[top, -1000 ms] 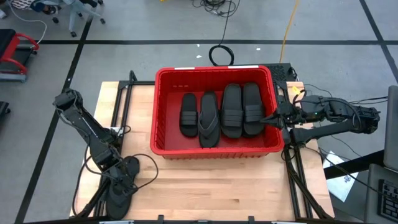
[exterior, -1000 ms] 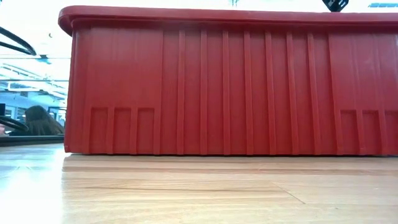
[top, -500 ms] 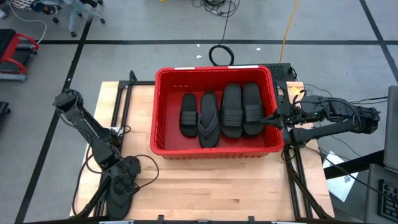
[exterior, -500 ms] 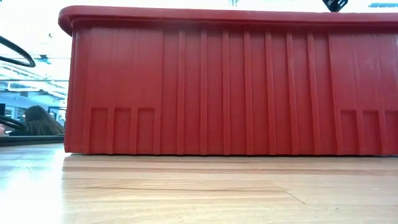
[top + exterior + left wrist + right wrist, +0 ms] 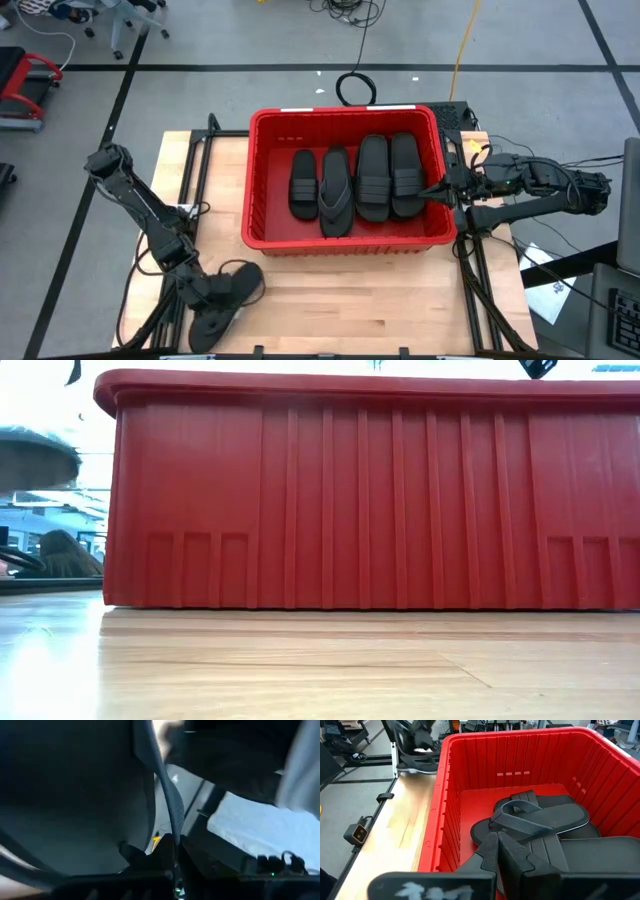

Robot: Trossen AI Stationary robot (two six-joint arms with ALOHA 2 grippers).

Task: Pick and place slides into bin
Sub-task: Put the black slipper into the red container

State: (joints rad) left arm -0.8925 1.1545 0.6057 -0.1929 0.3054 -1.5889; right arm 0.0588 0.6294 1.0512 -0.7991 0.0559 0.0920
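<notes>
My left gripper (image 5: pixel 207 293) is at the table's near left corner, shut on a black sandal (image 5: pixel 228 298). The sandal is off the table and shows blurred at the low view's upper left (image 5: pixel 35 455) and far off in the right wrist view (image 5: pixel 417 765). The red bin (image 5: pixel 262 236) stands at the table's far middle, with several black sandals (image 5: pixel 373 177) lying flat side by side on its floor, one of them a thong sandal (image 5: pixel 530 822). My right gripper (image 5: pixel 506 855) is shut and empty, inside the bin's right wall (image 5: pixel 445 200), just above the sandals. My left gripper pinches a thin dark strap or edge of the sandal (image 5: pixel 167 815) between its two fingers; which of the two it is, I cannot tell. The sandal's sole (image 5: pixel 75 795) fills the view beside the fingers. The sandal is lifted clear of the table, lying slantwise toward the bin.
Bare wood lies between the bin and the table's near edge (image 5: pixel 350 300). Cables lie around the left arm's base (image 5: pixel 170 265) and a black cable coil (image 5: pixel 355 88) sits on the floor behind the bin. A person shows in the room beyond (image 5: pixel 60 555).
My left gripper has gone toward the table's near edge, with most of the move in the last half second. The sandal has come along with it and turned, so that its far end now points toward the bin's near left corner.
</notes>
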